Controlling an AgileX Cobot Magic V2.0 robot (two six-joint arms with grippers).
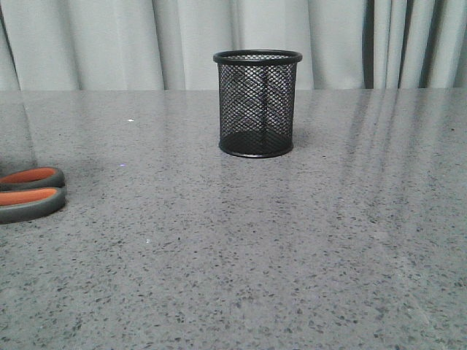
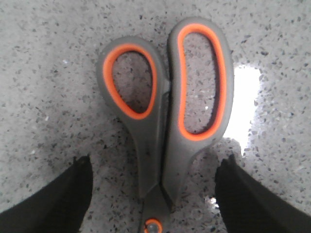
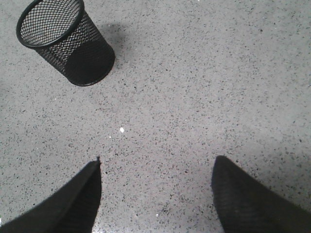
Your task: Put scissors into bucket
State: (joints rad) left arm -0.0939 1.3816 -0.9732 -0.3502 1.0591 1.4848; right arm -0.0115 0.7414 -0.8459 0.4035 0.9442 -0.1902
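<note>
While lying flat on the speckled grey table (image 1: 292,240) at the far left of the front view, scissors (image 2: 165,111) point handle-first toward the table's middle, long axis running crosswise, well apart from the upright bucket (image 1: 257,103); dark grey loops lined in orange, pressed side by side, one longer than the other; blades cut off at both frame edges, only the pivot screw peeking in. Left gripper (image 2: 155,189) spread wide, straddling the handle shanks without touching; right gripper (image 3: 158,194) likewise parted over bare tabletop, gripping nothing.
</note>
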